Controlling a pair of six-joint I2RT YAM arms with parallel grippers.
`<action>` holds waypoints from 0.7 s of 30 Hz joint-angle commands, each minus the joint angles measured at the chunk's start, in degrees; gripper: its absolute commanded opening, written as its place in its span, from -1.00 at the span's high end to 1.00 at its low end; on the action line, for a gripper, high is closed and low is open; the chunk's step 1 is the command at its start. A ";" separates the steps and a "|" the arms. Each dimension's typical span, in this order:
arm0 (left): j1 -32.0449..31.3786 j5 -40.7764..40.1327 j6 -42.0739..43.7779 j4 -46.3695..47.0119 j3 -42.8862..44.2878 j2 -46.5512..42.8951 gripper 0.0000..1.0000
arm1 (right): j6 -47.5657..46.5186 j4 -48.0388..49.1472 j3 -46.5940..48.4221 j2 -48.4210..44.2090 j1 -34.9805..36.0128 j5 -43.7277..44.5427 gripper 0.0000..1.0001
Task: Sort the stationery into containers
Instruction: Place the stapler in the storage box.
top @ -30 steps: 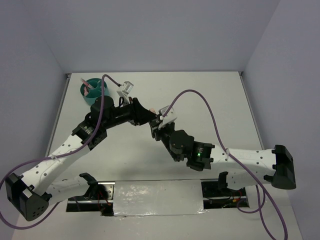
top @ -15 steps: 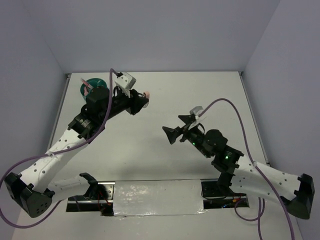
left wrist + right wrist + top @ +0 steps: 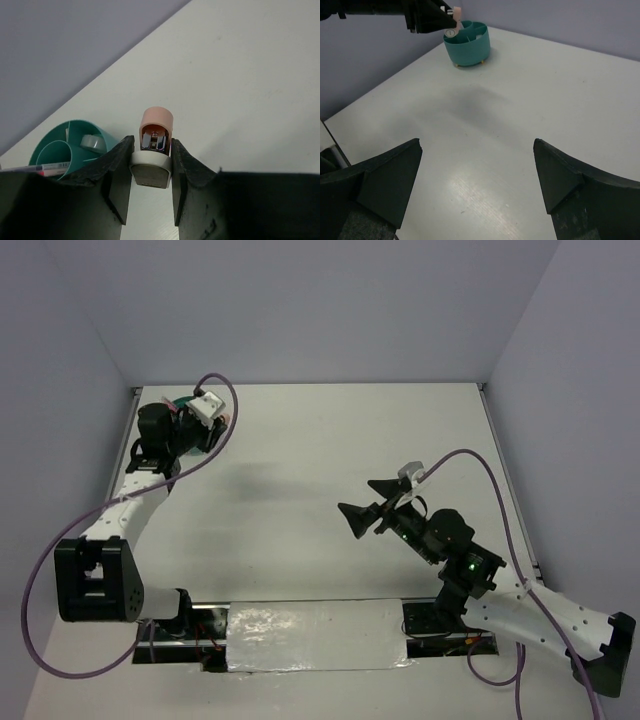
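- We judge the step in hand to be the drop-off. The left gripper (image 3: 150,146) pinches a pink-capped piece (image 3: 156,118) by its white body, one finger on each side, with the pink end pointing away from the wrist.
- The piece hangs in the air just beside the teal cup (image 3: 55,148). From the right wrist it shows against the cup's rim, but we cannot tell whether it is over a compartment.
- The cup already holds a pink pen (image 3: 44,169) and a pale roll (image 3: 93,142).
- The right gripper (image 3: 477,146) is spread wide and empty above the table (image 3: 530,85), well apart from the cup.
- The next move (our guess) is to carry the piece over a free compartment, lower it, then part the fingers.
- There is no writing we can read — the piece's dark window shows only its innards, and no label shows on the cup.
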 commanded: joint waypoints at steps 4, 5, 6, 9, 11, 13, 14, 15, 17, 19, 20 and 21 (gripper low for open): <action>10.27 19.39 10.59 6.22 7.45 7.98 1.00 | 1.46 -0.65 -0.54 -0.87 -0.30 -2.10 -0.99; 11.16 24.73 12.77 7.09 7.46 9.47 1.00 | 1.46 -0.56 -0.63 -1.22 -0.47 -2.36 -0.99; 11.61 24.43 13.05 8.15 7.28 10.01 1.00 | 1.46 -0.65 -0.55 -1.31 -0.47 -2.71 -0.99; 11.87 21.89 18.66 3.52 9.55 12.38 1.00 | 1.46 -0.82 -0.20 -0.96 -0.39 -2.63 -0.99; 12.05 19.87 21.05 1.65 9.83 13.87 1.00 | 1.81 -1.26 0.15 -0.26 -0.56 -2.45 -0.99; 13.01 20.56 20.18 4.90 8.95 15.01 1.00 | 1.90 -2.67 1.12 -0.09 -0.56 -2.10 -0.99; 13.10 20.83 20.09 5.60 9.04 15.46 1.00 | 1.99 -2.93 1.30 -0.26 -0.48 -1.92 -0.99; 13.10 20.91 20.79 5.26 9.39 15.81 1.00 | 1.99 -2.93 1.13 -0.35 -0.56 -2.01 -0.99; 13.10 20.39 22.10 5.17 9.48 16.86 1.00 | 2.08 -2.50 0.86 -0.96 -0.47 -2.19 -0.99; 13.72 20.38 23.07 4.13 10.18 18.44 1.00 | 2.08 -2.93 0.95 -0.96 -0.56 -2.36 -0.99; 14.24 20.91 23.95 2.98 11.05 19.23 1.00 | 2.08 -3.02 1.12 -0.96 -0.56 -2.62 -0.99; 15.12 21.35 23.26 2.62 12.45 19.94 1.00 | 2.08 -3.11 1.21 -0.96 -0.56 -2.80 -0.99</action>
